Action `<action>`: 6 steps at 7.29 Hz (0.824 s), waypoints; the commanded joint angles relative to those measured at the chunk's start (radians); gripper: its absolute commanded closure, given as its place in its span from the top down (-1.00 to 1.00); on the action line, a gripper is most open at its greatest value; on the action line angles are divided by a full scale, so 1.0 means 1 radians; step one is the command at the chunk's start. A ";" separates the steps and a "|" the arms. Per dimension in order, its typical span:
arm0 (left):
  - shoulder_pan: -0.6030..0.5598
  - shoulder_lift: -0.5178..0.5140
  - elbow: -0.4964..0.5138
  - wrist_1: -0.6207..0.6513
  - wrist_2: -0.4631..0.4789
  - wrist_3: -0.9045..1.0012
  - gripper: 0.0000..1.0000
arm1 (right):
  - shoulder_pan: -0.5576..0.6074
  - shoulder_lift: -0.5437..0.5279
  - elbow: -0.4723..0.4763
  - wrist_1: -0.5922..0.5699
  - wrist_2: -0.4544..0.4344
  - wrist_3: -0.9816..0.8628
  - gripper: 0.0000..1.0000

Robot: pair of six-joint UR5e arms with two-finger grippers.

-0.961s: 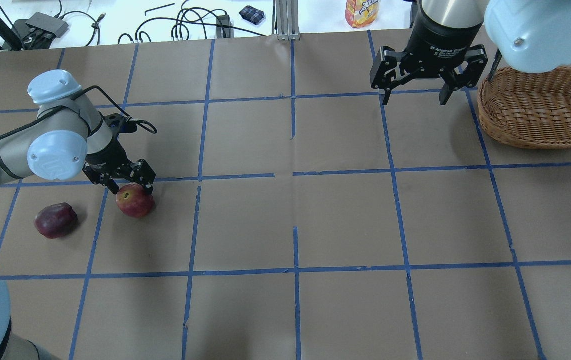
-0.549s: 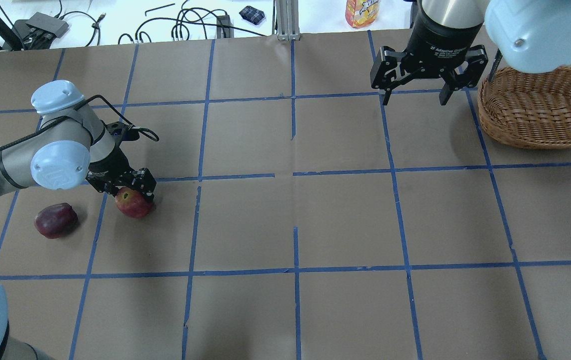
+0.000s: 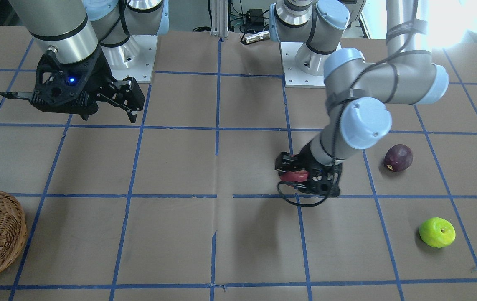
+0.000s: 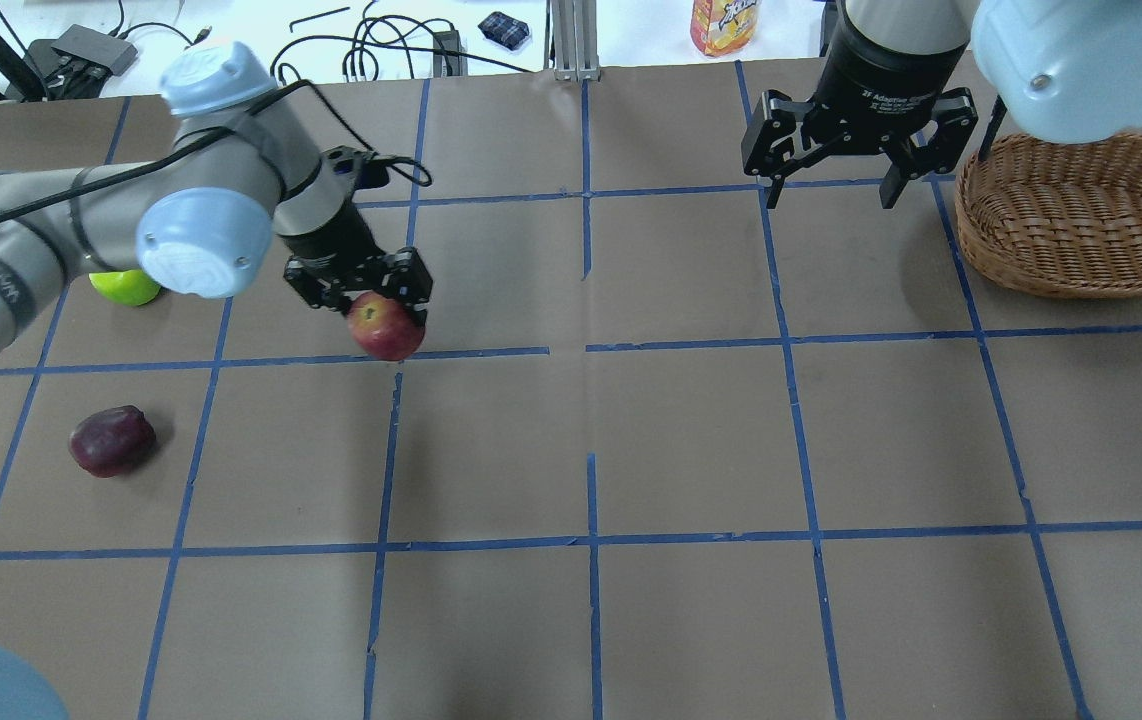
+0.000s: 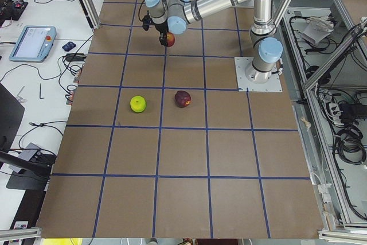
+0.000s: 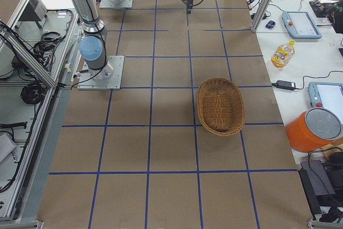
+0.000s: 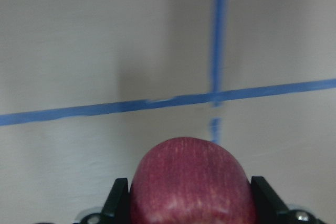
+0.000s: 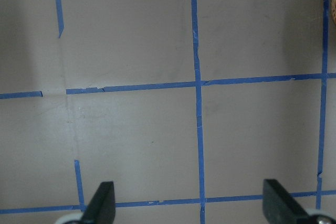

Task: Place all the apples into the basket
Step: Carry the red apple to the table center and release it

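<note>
My left gripper (image 4: 371, 305) is shut on the red apple (image 4: 386, 328) and holds it above the table; the apple also shows in the front view (image 3: 293, 175), the left wrist view (image 7: 190, 182) and the left side view (image 5: 170, 39). The dark purple apple (image 4: 111, 441) lies on the table at the left, also in the front view (image 3: 398, 157). The lime green apple (image 4: 128, 287) shows partly behind the left arm, fully in the front view (image 3: 437, 232). The wicker basket (image 4: 1081, 215) stands at the far right. My right gripper (image 4: 839, 190) is open and empty, hovering left of the basket.
The table is brown paper with a blue tape grid. Cables, a small dark pouch (image 4: 504, 28) and an orange bottle (image 4: 724, 25) lie beyond the far edge. The left arm's elbow (image 4: 196, 240) hangs over the left part of the table.
My left gripper closed on the red apple, lifted it off the table and carried it up and to the right. The green apple came into view behind the arm. The right arm stayed still.
</note>
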 commanded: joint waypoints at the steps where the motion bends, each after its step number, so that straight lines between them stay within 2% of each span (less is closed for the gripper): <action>1: -0.193 -0.093 0.049 0.157 -0.036 -0.196 -1.00 | -0.006 0.000 -0.005 0.001 0.000 -0.005 1.00; 3: -0.284 -0.196 0.048 0.322 -0.044 -0.334 -1.00 | -0.017 0.000 -0.009 0.001 -0.003 0.008 1.00; 4: -0.338 -0.221 0.048 0.333 -0.033 -0.388 0.53 | -0.015 0.002 -0.021 0.001 0.001 0.008 1.00; 5: -0.364 -0.236 0.051 0.345 -0.030 -0.472 1.00 | -0.014 0.016 -0.008 0.005 0.002 0.006 1.00; 6: -0.363 -0.238 0.067 0.348 -0.030 -0.479 1.00 | -0.012 0.046 -0.014 0.022 -0.014 0.003 1.00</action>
